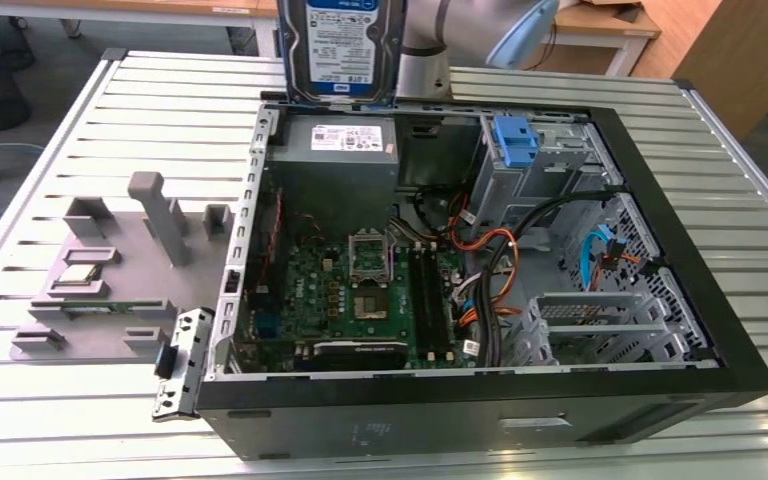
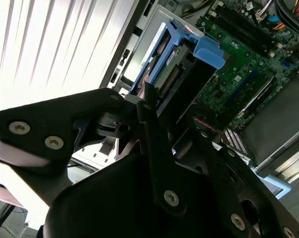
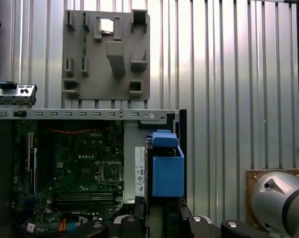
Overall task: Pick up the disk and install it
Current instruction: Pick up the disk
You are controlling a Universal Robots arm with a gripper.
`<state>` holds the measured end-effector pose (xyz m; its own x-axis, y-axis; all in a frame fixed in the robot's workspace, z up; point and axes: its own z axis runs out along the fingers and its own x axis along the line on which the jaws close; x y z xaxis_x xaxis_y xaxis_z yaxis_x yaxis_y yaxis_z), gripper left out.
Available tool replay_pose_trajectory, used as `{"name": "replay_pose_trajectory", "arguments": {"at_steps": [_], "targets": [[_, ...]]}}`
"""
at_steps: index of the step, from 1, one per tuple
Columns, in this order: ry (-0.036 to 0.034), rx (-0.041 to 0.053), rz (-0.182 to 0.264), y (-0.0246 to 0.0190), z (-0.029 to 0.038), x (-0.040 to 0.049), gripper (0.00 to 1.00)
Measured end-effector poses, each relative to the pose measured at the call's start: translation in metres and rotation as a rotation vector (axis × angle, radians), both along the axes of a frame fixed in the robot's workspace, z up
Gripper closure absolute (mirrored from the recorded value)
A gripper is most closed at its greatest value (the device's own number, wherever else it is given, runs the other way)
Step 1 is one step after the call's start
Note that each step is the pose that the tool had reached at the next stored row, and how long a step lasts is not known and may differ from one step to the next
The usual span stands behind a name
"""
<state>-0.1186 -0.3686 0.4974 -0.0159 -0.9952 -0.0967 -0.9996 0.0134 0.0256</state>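
Observation:
The disk, silver with a white-and-blue label, hangs upright above the back edge of the open computer case, over the power supply. In both wrist views its blue carrier points away from the wrist, with the handle at the far end. My gripper is shut on the disk, one black finger on each side of it. The disk is clear of the case and touches nothing else.
The black case lies open on a slatted metal table. Inside are the motherboard, loose cables and a grey drive cage with a blue bracket. A grey fixture tray sits at the exterior view's left.

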Motion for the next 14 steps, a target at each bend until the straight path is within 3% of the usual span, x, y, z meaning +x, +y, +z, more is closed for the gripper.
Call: {"name": "replay_pose_trajectory", "arguments": {"at_steps": [14], "targets": [[0.0004, 0.0, 0.0, 0.0, -0.0003, 0.0328, 0.65]]}}
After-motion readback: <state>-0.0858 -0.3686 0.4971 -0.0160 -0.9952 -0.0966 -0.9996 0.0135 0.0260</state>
